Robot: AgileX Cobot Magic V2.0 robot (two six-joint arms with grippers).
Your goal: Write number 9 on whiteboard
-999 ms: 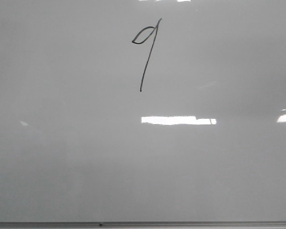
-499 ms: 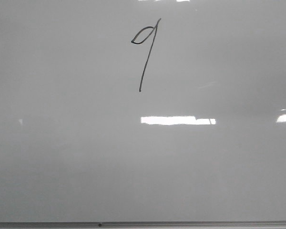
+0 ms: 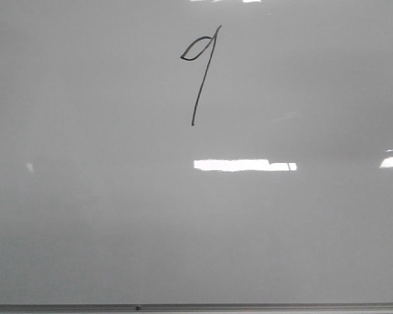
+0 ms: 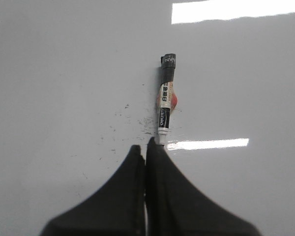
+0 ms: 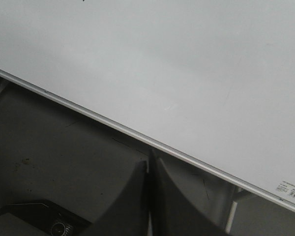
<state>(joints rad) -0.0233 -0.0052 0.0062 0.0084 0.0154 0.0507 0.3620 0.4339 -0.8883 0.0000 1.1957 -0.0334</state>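
Left pincer (image 4: pixel 146 146) clenched, nothing between the jaws; just past the fingertips, marker (image 4: pixel 165 98) flat on the whiteboard (image 3: pixel 301 229), seemingly let go. Right pincer (image 5: pixel 148 166) likewise clenched and empty, hanging over the board's metal edge strip (image 5: pixel 113 127). Over the last second, hardly a change: number 9 (image 3: pixel 202 77) stands as before, whole, high on the board near the middle. Judged done, then. Marker label printed in dark bands, too small to read; corner sticker (image 5: pixel 290 191) illegible too.
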